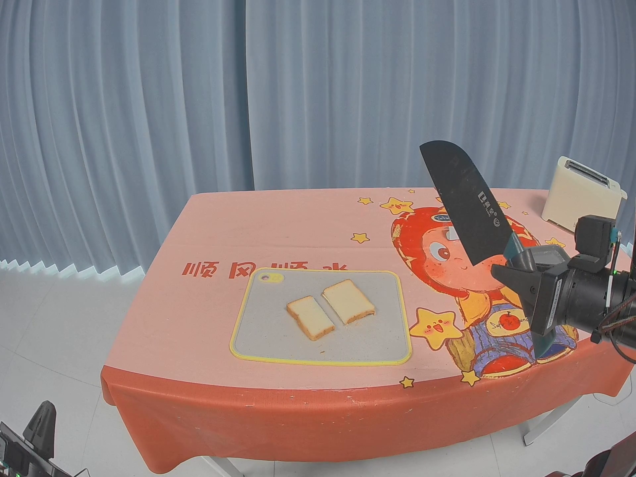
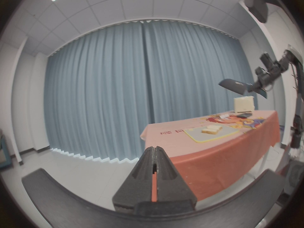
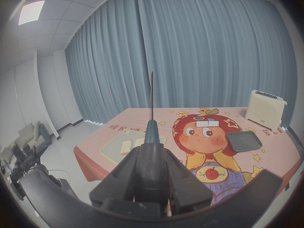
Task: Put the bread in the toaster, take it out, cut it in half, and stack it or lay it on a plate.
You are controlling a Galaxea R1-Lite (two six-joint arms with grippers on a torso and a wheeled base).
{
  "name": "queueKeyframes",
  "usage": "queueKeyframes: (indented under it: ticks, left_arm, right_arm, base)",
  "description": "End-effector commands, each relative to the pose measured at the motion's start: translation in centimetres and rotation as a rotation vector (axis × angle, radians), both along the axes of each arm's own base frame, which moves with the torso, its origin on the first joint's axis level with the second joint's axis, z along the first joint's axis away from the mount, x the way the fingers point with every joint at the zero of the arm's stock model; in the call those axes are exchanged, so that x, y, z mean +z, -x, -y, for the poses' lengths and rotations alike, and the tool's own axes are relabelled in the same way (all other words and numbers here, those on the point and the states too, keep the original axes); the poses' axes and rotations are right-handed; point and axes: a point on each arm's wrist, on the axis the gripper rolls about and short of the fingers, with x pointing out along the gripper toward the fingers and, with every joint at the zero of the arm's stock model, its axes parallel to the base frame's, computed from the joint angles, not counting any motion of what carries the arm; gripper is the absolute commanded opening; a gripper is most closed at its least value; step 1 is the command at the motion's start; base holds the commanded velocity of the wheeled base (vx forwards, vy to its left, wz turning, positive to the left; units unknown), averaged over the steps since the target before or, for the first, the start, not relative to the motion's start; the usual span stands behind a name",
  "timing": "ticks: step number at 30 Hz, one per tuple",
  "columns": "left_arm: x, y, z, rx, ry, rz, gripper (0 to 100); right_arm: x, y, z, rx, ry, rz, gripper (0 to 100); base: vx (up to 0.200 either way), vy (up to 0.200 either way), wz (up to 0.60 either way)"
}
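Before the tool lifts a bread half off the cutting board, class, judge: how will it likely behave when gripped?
The bread half is a thin flat slab, so it probably won't roll or tip. It looks light and may crush if squeezed. Crumbs on the cutting board hint its browned crust could flake.

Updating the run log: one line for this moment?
bread halves: two, on cutting board | right gripper: shut on knife, raised | left gripper: shut, holding nothing

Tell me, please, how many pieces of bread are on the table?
2. Both lie flat on the cutting board: the left piece nearer the table's front edge, the right piece beside it, slightly farther back. Inside the toaster cannot be seen.
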Motion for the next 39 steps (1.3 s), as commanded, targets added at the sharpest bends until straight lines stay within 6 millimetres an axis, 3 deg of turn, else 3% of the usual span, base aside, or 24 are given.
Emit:
queueKeyframes:
  ticks: [1, 39]
  left_arm:
    - [-0.57, 0.26, -0.13, 0.073, 0.056, 0.032, 0]
    - [-1.15, 0.25, 0.0, 0.01, 0.073, -0.028, 0]
  right_arm:
    - [0.13, 0.15, 0.16, -0.001, -0.005, 0.006, 0]
    - [0.51, 0.35, 0.23, 0.03, 0.024, 0.037, 0]
  base:
    - [0.0, 0.0, 0.0]
    - [0.0, 0.0, 0.0]
